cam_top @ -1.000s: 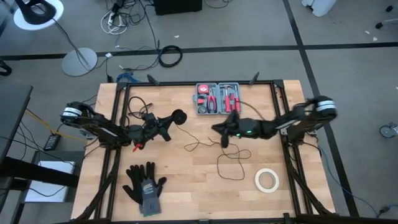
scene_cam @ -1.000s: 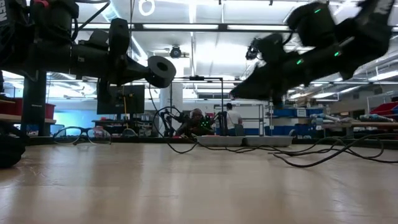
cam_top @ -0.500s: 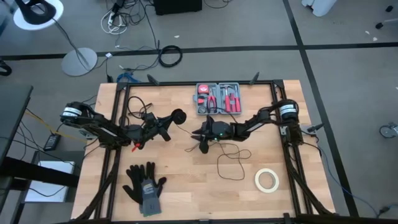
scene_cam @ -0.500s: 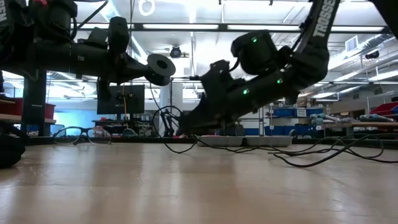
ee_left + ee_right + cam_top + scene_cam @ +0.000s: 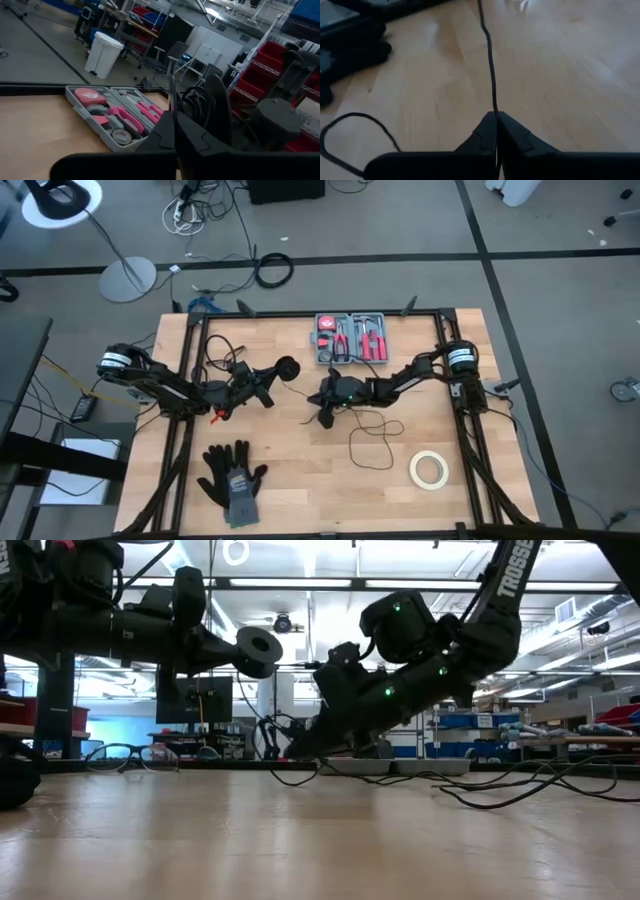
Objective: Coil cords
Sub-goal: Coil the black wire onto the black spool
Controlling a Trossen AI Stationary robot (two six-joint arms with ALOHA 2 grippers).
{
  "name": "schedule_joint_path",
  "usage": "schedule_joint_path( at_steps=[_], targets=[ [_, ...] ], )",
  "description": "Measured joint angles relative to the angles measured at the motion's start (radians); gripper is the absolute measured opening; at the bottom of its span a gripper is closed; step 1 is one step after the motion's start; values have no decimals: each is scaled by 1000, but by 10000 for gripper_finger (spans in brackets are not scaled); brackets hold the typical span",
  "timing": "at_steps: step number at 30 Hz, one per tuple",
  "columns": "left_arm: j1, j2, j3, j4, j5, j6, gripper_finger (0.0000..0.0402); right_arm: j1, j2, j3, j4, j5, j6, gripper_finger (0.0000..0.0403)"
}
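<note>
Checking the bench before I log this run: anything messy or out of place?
Only the thin black wire sprawls in loose loops across the table. The right gripper is shut on it; the left gripper holds its disc end aloft. The toolkit, gloves and tape roll lie tidy.

Two dark, near-black jointed arms make up the robot, one entering from the left of the overhead frame, the other from the right. The left arm (image 5: 160,383) carries a silver-grey band at its outer joint and a small red detail close to its wrist, mid-left of frame. The right arm (image 5: 420,372) shows a round silver-white cap on its joint at right of centre, with green indicator lights glowing along its forearm near mid-frame. At table level, white "TROSSEN" lettering runs down a black link at upper right. Each wrist camera shows smooth, matte black, wedge-shaped fingers at bottom centre.
</note>
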Motion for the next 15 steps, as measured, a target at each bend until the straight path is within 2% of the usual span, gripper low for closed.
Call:
schedule_joint_path(
  at_steps=[5,10,15],
  targets=[
    [0,0,-2,-22,28,0,0,-38,-94,-1,-206,10,50,3],
    [0,0,-2,-85,38,-7,0,-76,-251,-1,-410,13,45,2],
    [0,0,-2,-118,38,-11,0,-104,-407,0,-472,22,3,1]
  ],
)
